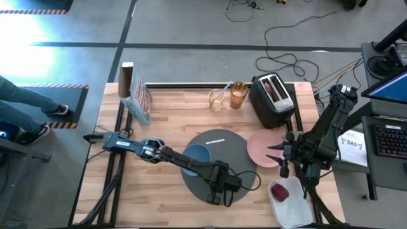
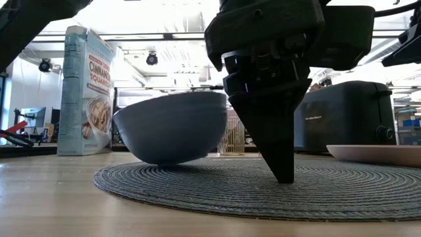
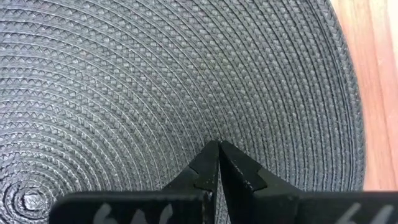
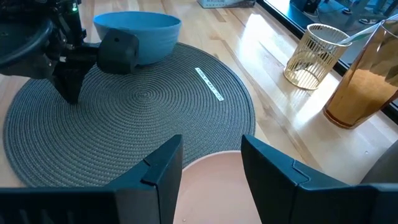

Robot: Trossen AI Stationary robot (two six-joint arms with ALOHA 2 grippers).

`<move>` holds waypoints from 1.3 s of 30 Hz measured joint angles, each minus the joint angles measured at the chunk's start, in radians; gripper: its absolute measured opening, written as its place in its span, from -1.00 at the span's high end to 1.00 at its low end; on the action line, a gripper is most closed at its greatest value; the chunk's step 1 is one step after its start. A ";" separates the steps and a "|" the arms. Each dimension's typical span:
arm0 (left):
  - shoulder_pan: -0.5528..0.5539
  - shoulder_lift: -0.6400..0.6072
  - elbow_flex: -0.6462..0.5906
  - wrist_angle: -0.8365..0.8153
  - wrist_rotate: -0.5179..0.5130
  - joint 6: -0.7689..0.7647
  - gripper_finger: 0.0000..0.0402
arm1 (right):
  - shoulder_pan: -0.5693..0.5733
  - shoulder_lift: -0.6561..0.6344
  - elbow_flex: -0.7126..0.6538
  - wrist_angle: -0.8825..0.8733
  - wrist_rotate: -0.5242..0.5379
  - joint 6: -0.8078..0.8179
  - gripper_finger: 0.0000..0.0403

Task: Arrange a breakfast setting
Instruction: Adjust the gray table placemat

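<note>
The round dark-grey mat (image 1: 235, 162) lies flat at the table's middle. The blue bowl (image 1: 196, 156) stands on the mat's left part and also shows in the low view (image 2: 172, 125). My left gripper (image 1: 220, 191) is shut, and its tips are down on the mat's near part (image 2: 284, 178). The pink plate (image 1: 262, 147) lies on the table at the mat's right edge. My right gripper (image 4: 211, 155) is open, with its fingers over the plate's right part (image 4: 211, 190). The amber tumbler (image 1: 238, 96) and a wire holder with the spoon (image 1: 219, 98) stand at the far edge. The red apple (image 1: 280, 190) lies in the white tray. My left gripper touches the mat's woven top (image 3: 217, 134) with the tips of its shut fingers, between the mat's centre and its near rim. The fingers come from above, pointing down. The mat lies flat on the table.
A black toaster (image 1: 273, 98) stands at the far right, with something brown in one slot. A cereal box (image 1: 137, 97) stands at the far left. The white tray (image 1: 294, 207) sits at the near right corner. Bare wood shows at the near left.
</note>
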 joint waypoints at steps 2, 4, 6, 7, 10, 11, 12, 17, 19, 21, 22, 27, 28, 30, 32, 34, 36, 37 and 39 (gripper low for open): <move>0.000 0.000 0.000 0.000 0.001 -0.001 1.00 | 0.000 0.000 0.000 0.000 0.000 0.000 0.23; 0.000 0.002 0.000 -0.001 0.001 -0.002 1.00 | 0.000 0.000 0.000 0.000 0.000 0.000 0.23; 0.000 0.003 0.000 -0.010 0.002 -0.012 1.00 | 0.000 0.000 0.000 0.000 0.000 0.000 0.23; 0.000 0.003 0.000 -0.021 0.002 -0.018 1.00 | 0.000 0.000 0.000 0.001 0.000 0.000 0.23; 0.000 0.003 0.000 -0.061 0.002 -0.036 1.00 | 0.000 0.000 0.000 0.001 0.000 0.000 0.23; 0.000 0.003 0.000 -0.075 0.000 -0.036 1.00 | 0.000 0.000 0.000 0.001 0.000 0.000 0.23; 0.000 0.003 0.000 -0.089 -0.006 -0.036 1.00 | 0.000 0.000 0.000 0.001 0.000 0.000 0.23; 0.000 0.003 0.000 -0.156 -0.016 -0.049 1.00 | 0.000 0.000 0.000 0.001 0.000 0.000 0.23; 0.003 0.003 0.000 -0.183 -0.016 -0.055 1.00 | 0.000 0.000 0.000 0.001 0.000 0.000 0.23; 0.003 0.003 -0.001 -0.216 -0.017 -0.062 1.00 | 0.000 0.000 0.000 0.001 0.000 0.000 0.23; 0.004 0.003 -0.002 -0.233 -0.017 -0.066 1.00 | 0.000 0.000 0.000 0.001 0.000 0.000 0.23; 0.006 0.003 -0.015 -0.310 -0.022 -0.090 1.00 | 0.000 0.000 0.000 0.001 0.000 0.000 0.23; 0.006 0.003 -0.017 -0.328 -0.030 -0.090 1.00 | 0.000 0.000 0.000 0.001 0.000 0.000 0.23; 0.008 0.003 -0.030 -0.357 -0.046 -0.091 1.00 | 0.000 0.000 0.000 0.001 0.000 0.000 0.23; 0.013 0.003 -0.042 -0.378 -0.048 -0.091 1.00 | 0.000 0.000 0.000 0.001 0.000 0.000 0.23; 0.016 0.003 -0.046 -0.402 -0.051 -0.091 1.00 | 0.000 0.000 0.000 0.001 0.000 0.000 0.23; 0.018 0.003 -0.050 -0.418 -0.055 -0.090 1.00 | 0.000 0.000 0.000 0.001 0.000 0.000 0.23; 0.019 0.003 -0.050 -0.420 -0.054 -0.090 1.00 | 0.000 0.000 0.000 0.001 0.000 0.000 0.23; 0.021 0.003 -0.050 -0.432 -0.054 -0.090 1.00 | 0.000 0.000 0.000 0.001 0.000 0.000 0.23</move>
